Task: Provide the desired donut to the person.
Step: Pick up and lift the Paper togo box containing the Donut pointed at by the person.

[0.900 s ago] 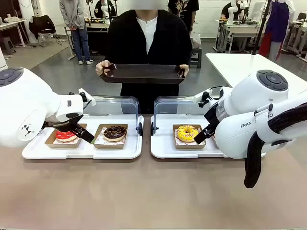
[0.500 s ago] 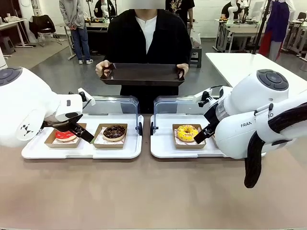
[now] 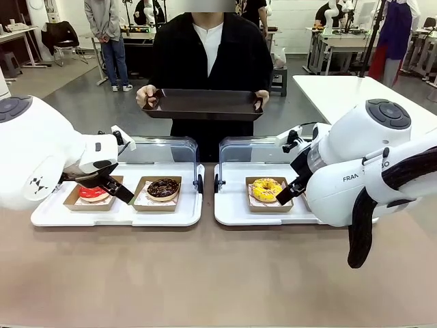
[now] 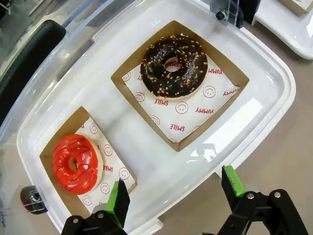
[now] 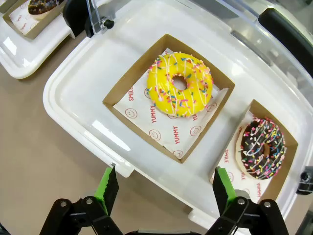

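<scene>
Selection stage: your left end effector (image 4: 173, 182) hovers spread, red donut (image 4: 76, 164) at 9 o'clock; right end effector (image 5: 165, 177) spread, yellow donut (image 5: 180, 84) at 12. Person (image 3: 208, 55) holds a tray (image 3: 203, 106); next, you must learn which donut is wanted.

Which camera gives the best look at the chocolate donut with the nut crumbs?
The left wrist view: it looks straight down on the chocolate donut, whole, with its crumbs clear. The front view shows the donut small and at a low angle; the right wrist view catches just its edge at the top corner.
</scene>
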Available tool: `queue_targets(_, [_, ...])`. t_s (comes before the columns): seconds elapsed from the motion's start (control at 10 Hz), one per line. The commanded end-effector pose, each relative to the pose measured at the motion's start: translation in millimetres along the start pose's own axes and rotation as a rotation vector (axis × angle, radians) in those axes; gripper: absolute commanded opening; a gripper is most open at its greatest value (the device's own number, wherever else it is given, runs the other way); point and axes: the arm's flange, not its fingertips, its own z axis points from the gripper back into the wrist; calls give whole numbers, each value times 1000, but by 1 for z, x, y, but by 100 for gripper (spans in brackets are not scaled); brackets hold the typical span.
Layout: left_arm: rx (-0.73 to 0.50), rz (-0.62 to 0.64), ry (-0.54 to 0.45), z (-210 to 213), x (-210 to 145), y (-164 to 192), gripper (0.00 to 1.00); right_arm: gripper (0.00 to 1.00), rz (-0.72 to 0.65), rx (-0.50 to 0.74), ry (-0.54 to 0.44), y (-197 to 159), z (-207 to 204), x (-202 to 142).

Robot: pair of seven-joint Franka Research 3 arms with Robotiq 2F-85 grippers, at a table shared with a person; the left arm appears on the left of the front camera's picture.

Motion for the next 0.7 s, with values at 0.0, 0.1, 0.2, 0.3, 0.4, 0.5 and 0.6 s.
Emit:
queue_targets(0.0, [0, 0, 0, 0, 0, 0, 100, 100, 0, 0, 0, 0, 0, 0])
queue_targets(0.1, [0, 0, 0, 0, 0, 0, 100, 100, 0, 0, 0, 0, 0, 0])
queue_targets(0.2, [0, 0, 0, 0, 0, 0, 100, 100, 0, 0, 0, 0, 0, 0])
queue_targets(0.3, [0, 0, 0, 0, 0, 0, 100, 100, 0, 0, 0, 0, 0, 0])
queue_targets(0.4, [0, 0, 0, 0, 0, 0, 100, 100, 0, 0, 0, 0, 0, 0])
queue_targets(0.5, [0, 0, 0, 0, 0, 0, 100, 100, 0, 0, 0, 0, 0, 0])
queue_targets(0.6, [0, 0, 0, 0, 0, 0, 100, 100, 0, 0, 0, 0, 0, 0])
